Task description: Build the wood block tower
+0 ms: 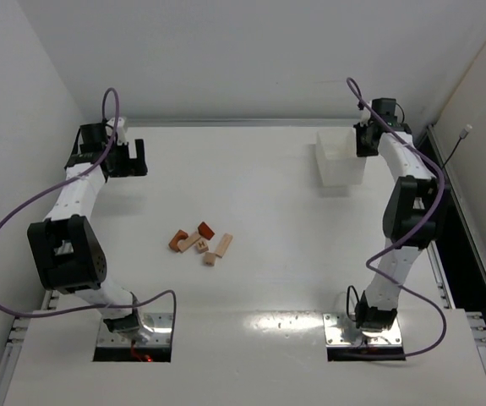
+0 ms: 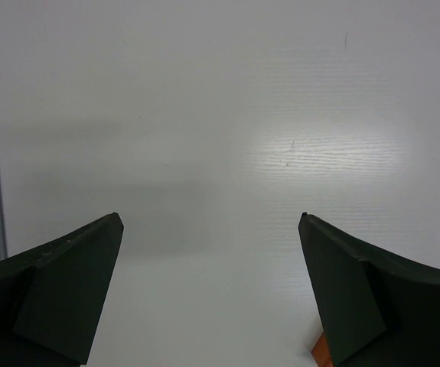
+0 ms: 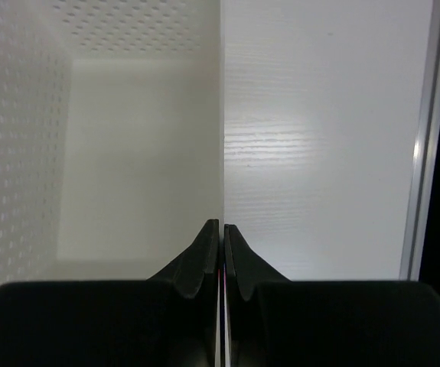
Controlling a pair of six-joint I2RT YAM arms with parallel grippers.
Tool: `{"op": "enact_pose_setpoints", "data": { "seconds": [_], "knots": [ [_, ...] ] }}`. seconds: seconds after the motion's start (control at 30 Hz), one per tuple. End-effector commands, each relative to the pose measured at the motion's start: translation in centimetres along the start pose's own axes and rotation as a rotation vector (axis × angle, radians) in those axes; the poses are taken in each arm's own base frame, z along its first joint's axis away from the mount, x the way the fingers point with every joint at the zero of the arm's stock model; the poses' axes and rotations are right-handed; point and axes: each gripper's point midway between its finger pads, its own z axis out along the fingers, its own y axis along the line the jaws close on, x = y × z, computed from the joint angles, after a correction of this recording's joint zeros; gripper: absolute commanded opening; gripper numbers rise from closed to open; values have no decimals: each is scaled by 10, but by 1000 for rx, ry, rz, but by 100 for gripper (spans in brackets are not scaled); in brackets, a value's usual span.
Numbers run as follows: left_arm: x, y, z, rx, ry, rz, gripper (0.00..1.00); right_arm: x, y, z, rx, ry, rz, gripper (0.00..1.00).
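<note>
The wood blocks (image 1: 200, 241) lie loose in a small cluster near the middle of the desk (image 1: 268, 279), none stacked. The left fingers (image 2: 78, 264) stand wide apart above the desk's far left part, holding nothing. The right fingers (image 3: 204, 256) are pinched together on a wall of the white bin (image 1: 341, 169) at the far right.
</note>
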Motion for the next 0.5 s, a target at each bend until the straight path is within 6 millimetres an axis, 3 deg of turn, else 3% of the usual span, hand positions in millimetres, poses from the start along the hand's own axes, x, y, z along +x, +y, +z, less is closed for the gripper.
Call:
{"op": "enact_pose_setpoints", "data": {
  "seconds": [0.0, 0.03, 0.1, 0.23, 0.37, 0.47],
  "knots": [
    [-18, -5, -2, 25, -26, 37, 100, -31, -9, 3, -31, -118, 7, 0],
    [-14, -5, 1, 27, -6, 34, 100, -35, -14, 6, -31, -151, 15, 0],
    [-12, -7, 6, 42, 16, 29, 100, -23, -23, 21, -54, -129, 11, 0],
    [-9, -5, 11, 44, 37, 34, 100, -20, -42, 28, -28, -129, 7, 0],
    [-6, -5, 14, 45, 46, 33, 100, -22, -73, 31, 21, -140, -8, 0],
    [-10, -5, 18, 45, 45, 24, 100, -18, -80, 38, 10, -140, -6, 0]
  ]
}}
